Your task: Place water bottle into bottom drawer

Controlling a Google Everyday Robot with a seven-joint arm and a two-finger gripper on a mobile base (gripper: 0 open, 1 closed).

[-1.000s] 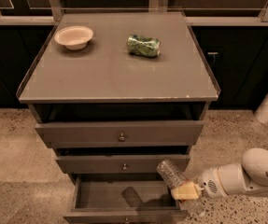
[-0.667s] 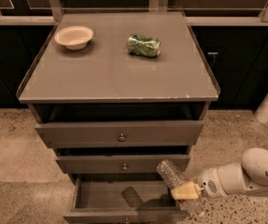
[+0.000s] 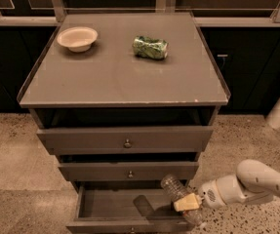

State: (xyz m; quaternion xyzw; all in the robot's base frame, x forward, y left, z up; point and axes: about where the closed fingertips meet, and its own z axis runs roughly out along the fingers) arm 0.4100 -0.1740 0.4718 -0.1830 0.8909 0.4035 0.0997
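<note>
The water bottle (image 3: 170,186) is held tilted in the gripper (image 3: 186,202), whose jaws are clamped around its middle, one yellowish pad lying across the clear ribbed body. The bottle is seen above the right end of the bottom drawer (image 3: 111,224), which is pulled out with its interior exposed; whether the bottle touches the drawer's floor or side cannot be told. The gripper is found at the lower right, just beside the drawer's right front corner, and is carried by a white arm (image 3: 260,181) that enters from the right edge above the speckled floor (image 3: 12,150). A dark shadow is cast on the drawer floor to the left of the bottle. The two shallower drawers above, the middle drawer (image 3: 95,170) and the top drawer (image 3: 81,139), are only slightly pulled out. On the counter (image 3: 115,79) a pale bowl (image 3: 77,37) is set near the back left, and a crumpled green can (image 3: 150,47) is laid on its side to the right of it, well apart from the bowl.
</note>
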